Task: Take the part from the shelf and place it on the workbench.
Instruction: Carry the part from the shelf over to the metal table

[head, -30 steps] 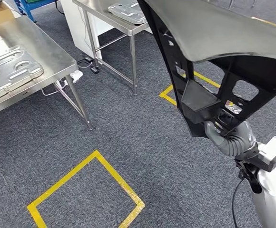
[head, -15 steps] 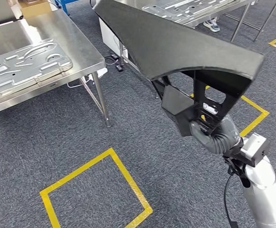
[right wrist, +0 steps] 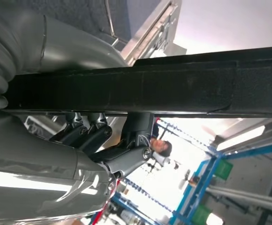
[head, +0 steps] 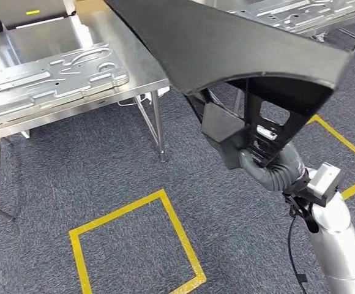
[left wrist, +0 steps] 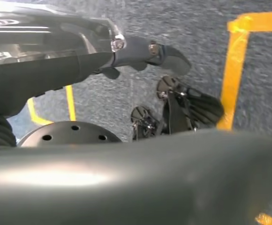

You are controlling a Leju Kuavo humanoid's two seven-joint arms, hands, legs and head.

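Part (head: 240, 46), matte black curved panel w/ cutouts, right hand (head: 263, 162) gripping its frame

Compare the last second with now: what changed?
The whole view swung, so the camera turned: the workbench with its metal panel now sits nearer the middle. Unchanged: the right robot hand holds the black part by its lower bracket.

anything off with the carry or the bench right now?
Nothing stands out. The right hand grips the black part by its lower bracket, held above the floor. The stamped metal panel lies flat on the workbench.
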